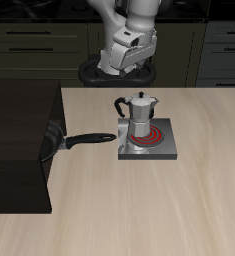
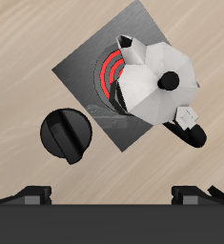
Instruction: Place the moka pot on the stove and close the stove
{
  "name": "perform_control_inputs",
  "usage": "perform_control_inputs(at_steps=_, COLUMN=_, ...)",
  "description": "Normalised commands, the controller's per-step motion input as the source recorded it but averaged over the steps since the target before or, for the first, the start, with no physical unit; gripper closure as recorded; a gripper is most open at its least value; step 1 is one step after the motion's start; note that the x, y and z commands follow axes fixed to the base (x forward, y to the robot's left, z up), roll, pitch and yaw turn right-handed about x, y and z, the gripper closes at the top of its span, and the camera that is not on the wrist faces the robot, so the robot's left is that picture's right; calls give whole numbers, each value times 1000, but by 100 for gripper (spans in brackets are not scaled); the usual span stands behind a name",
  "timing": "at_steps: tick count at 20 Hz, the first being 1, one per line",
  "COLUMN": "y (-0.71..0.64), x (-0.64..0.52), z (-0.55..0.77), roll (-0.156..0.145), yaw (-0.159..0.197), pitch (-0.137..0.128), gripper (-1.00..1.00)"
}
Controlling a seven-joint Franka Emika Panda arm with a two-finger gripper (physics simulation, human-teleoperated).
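Note:
The silver moka pot (image 1: 139, 112) stands upright on the stove (image 1: 161, 152), a flat grey hotplate whose spiral coil (image 1: 156, 133) glows red. The pot's black handle points toward the frying pan. My gripper (image 1: 119, 66) hangs above and behind the pot, open and empty, clear of it. In the wrist view the moka pot (image 2: 161, 81) sits over the red coil (image 2: 109, 74) on the stove (image 2: 132, 38), and the black knob (image 2: 66, 134) shows at the plate's edge. My gripper (image 2: 118, 195) has its fingertips (image 2: 35, 193) spread wide apart.
A black frying pan (image 1: 59, 140) lies beside the stove, its handle (image 1: 91, 138) reaching toward the hotplate. A large black box (image 1: 19, 145) stands beside the pan. Dark cabinets (image 1: 49, 40) line the back.

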Motion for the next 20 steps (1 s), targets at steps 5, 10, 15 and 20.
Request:
perform_control_inputs(at_steps=5, y=-53, x=194, z=192, roll=-65, yaw=22, pitch=-73, gripper=-100)
perform_control_inputs(at_steps=10, y=-61, x=151, z=26, roll=-52, yaw=3, pitch=23, gripper=-100)
perform_control_inputs(at_steps=15, y=-4, x=111, z=-19, roll=-12, yaw=4, pitch=19, gripper=-100)
perform_control_inputs(at_steps=20, y=119, x=115, z=-138, roll=22, yaw=17, pitch=24, gripper=-100)
